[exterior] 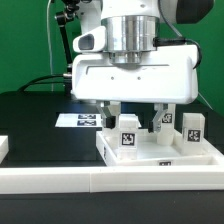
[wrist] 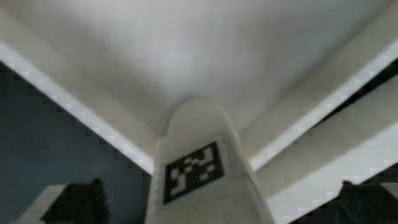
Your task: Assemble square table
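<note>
At the exterior view's left, far back on the black table (exterior: 30, 115), lies the marker board (exterior: 80, 120). Center: gripper (exterior: 135, 122) open, fingers astride an upright leg (exterior: 128, 133), not clamping it. Slab (exterior: 150, 152) beneath; two more legs (exterior: 193, 130) stand right.

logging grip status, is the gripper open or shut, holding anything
Gripper: open, jaws either side of a leg, not clamped on it.
</note>
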Motion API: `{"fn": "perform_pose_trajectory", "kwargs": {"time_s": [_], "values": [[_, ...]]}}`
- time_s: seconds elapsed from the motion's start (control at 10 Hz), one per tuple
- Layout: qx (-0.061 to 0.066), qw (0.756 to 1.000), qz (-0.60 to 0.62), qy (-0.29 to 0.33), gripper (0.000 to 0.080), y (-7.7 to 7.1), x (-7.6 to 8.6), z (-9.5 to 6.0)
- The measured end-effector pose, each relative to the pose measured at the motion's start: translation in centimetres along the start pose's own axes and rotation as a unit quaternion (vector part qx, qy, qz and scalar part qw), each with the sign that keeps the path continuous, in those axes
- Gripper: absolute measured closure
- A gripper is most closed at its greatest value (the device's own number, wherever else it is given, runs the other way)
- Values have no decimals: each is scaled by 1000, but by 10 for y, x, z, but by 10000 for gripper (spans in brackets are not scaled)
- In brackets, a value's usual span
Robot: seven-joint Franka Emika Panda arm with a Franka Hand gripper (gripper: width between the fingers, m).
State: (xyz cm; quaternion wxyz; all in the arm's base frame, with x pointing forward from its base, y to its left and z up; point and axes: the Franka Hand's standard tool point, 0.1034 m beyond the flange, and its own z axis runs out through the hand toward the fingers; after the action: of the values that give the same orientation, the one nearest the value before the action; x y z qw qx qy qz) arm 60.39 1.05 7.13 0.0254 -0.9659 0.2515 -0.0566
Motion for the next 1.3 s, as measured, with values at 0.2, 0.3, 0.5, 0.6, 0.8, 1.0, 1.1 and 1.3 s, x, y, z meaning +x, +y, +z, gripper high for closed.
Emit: {"fn": "perform_pose_trajectory", "kwargs": {"time_s": [0.2, 0.3, 0.5, 0.6, 0.8, 1.0, 1.1, 1.3], "values": [[-2, 998, -69, 0, 150, 2, 1, 0], [-3, 995, -98, 1, 150, 2, 1, 0], [-9, 987, -161, 1, 150, 4, 2, 0], [-13, 980, -197, 1, 150, 5, 3, 0], [-15, 977, -214, 1, 174, 5, 3, 0], [-15, 977, -213, 1, 350, 6, 3, 0], [-15, 977, -212, 1, 513, 6, 3, 0], [-14, 982, -188, 1, 511, 6, 3, 0]]}}
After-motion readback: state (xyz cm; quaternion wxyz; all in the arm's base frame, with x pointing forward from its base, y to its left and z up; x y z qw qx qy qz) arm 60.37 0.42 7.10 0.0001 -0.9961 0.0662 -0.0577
